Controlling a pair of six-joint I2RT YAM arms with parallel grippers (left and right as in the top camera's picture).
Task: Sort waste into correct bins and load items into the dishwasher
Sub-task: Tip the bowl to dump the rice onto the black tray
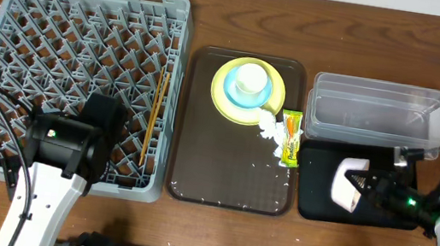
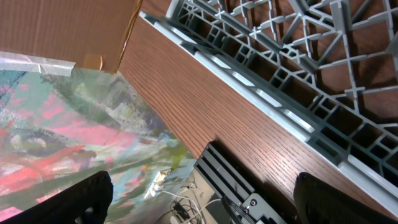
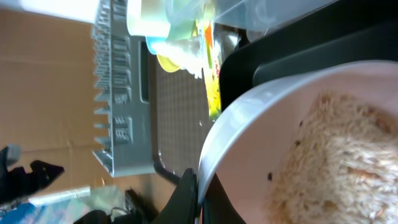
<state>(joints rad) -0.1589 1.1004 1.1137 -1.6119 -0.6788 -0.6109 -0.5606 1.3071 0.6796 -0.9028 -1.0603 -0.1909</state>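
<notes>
Evidently early: clamps right pincer on white bowl above black tray, holds left pincer wide, empty; shows only chopsticks racked.

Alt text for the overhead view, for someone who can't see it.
The right tool holds a white bowl tipped on its side over a black rectangular tray, beside a clear plastic tub. A dark brown serving tray in the middle carries a yellow plate, crumpled white tissue and green-and-orange snack wrapper; wooden chopsticks lie in the grey plastic dish rack.
</notes>
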